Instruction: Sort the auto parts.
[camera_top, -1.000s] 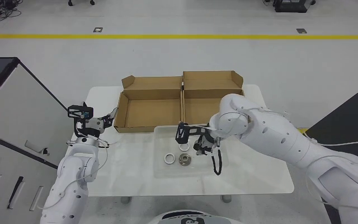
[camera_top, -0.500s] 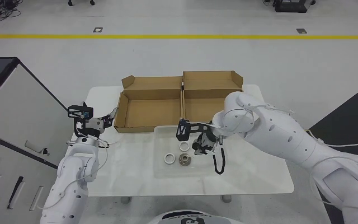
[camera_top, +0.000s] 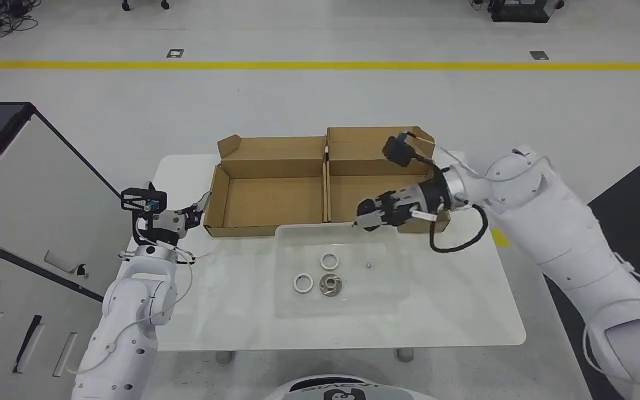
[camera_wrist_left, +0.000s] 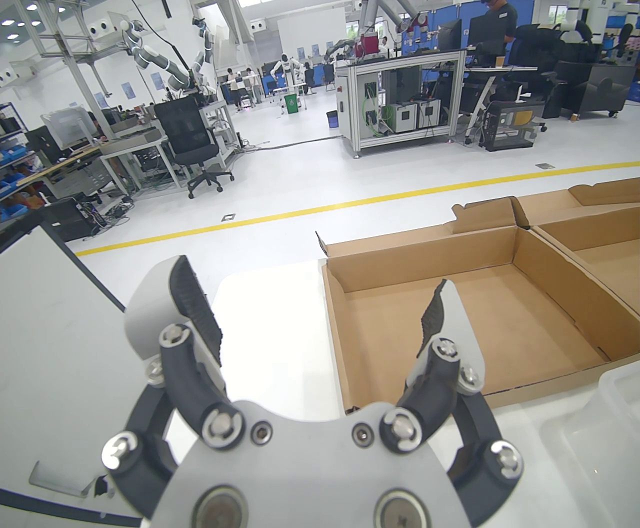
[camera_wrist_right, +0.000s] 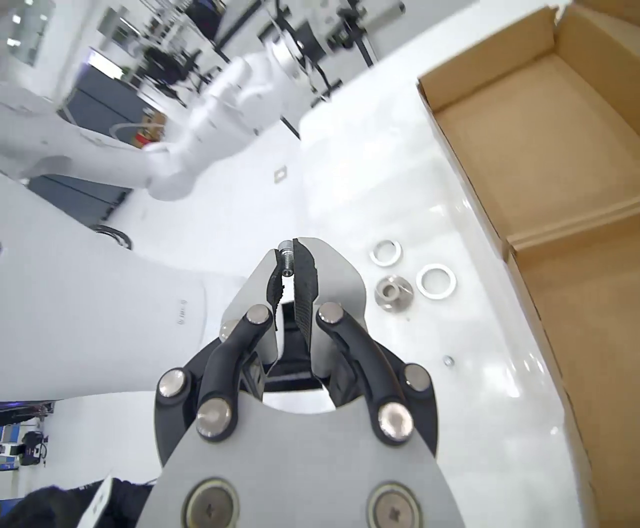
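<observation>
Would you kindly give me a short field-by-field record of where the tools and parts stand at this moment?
Right tool: shut on a small bolt, above the near edge of the right box
Left tool: open, holding nothing, beside the left box
Clear tray: in front of the boxes; holds one white ring, another white ring, a metal flanged piece and a small nut

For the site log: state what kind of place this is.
Probably a robotics lab or workshop floor: a yellow floor line, other robot arms behind, equipment racks and office chairs.
</observation>
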